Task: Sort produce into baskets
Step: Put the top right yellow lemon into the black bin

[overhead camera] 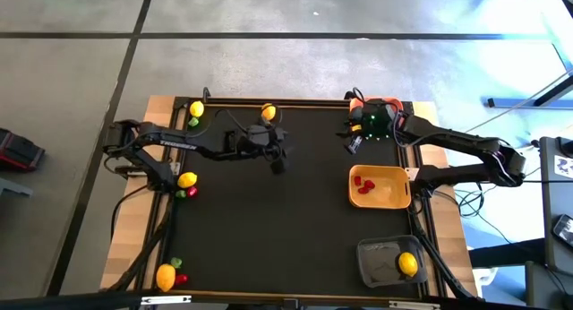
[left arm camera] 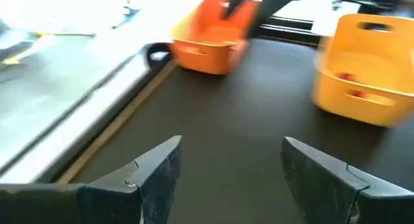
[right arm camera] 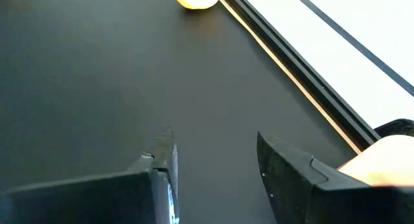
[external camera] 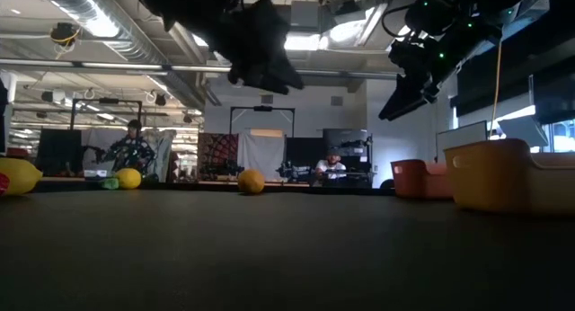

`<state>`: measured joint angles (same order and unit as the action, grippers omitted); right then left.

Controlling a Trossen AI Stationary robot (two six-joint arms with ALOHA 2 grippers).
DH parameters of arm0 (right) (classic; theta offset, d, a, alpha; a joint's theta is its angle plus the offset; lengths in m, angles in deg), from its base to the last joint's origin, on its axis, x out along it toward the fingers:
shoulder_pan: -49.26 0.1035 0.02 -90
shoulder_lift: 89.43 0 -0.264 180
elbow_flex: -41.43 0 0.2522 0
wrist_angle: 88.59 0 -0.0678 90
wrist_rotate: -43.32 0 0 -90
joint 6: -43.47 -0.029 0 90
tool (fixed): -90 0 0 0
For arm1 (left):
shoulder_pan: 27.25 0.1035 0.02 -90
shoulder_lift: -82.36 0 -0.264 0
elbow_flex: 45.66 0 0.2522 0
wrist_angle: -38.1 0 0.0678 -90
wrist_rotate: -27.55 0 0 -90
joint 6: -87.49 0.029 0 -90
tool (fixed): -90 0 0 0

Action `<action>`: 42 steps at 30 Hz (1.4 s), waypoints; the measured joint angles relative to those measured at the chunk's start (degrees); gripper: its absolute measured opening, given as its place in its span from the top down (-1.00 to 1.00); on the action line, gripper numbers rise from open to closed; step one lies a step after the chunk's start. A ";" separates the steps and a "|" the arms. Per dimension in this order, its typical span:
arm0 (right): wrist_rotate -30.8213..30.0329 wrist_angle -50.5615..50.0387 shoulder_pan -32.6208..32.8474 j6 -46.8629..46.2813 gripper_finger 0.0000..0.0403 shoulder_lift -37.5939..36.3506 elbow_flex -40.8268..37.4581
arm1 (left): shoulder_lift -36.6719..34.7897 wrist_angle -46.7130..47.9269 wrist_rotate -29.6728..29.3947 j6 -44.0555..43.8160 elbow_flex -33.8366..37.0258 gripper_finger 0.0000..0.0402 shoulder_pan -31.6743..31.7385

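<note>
High view showed the left gripper [overhead camera: 278, 164] over the black mat [overhead camera: 269, 220], near an orange [overhead camera: 268, 112] at the mat's far edge, its fingers spread wide and holding nothing. Beside the mat's far right corner, the right gripper [overhead camera: 351, 142] hung just by the orange basket [overhead camera: 358, 103], fingers partly apart and empty. On the mat's right side sat the yellow basket [overhead camera: 398, 198] with red pieces [overhead camera: 362, 184], and the dark basket [overhead camera: 376, 265] with a lemon.

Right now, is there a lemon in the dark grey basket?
Yes, the high view shows one yellow lemon lying inside the dark grey basket near the table's corner.
</note>
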<state>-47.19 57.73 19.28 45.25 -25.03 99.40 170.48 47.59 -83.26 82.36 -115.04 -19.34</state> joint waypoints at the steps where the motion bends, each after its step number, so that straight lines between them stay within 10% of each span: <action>1: 0.02 -0.01 0.02 0.01 0.27 0.00 0.00 | -0.02 0.95 -1.49 -0.46 0.00 -0.27 0.54; 31: 0.07 -0.77 0.00 0.02 0.27 1.86 0.00 | -0.04 6.62 -3.93 -3.80 0.00 -0.28 11.24; 42: 0.07 0.10 0.00 0.58 0.27 1.88 0.00 | -0.02 10.41 -4.10 -5.54 0.02 -0.70 15.61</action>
<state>-47.12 57.83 19.28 45.83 -23.15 99.40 170.46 58.00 -87.36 76.81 -115.02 -3.73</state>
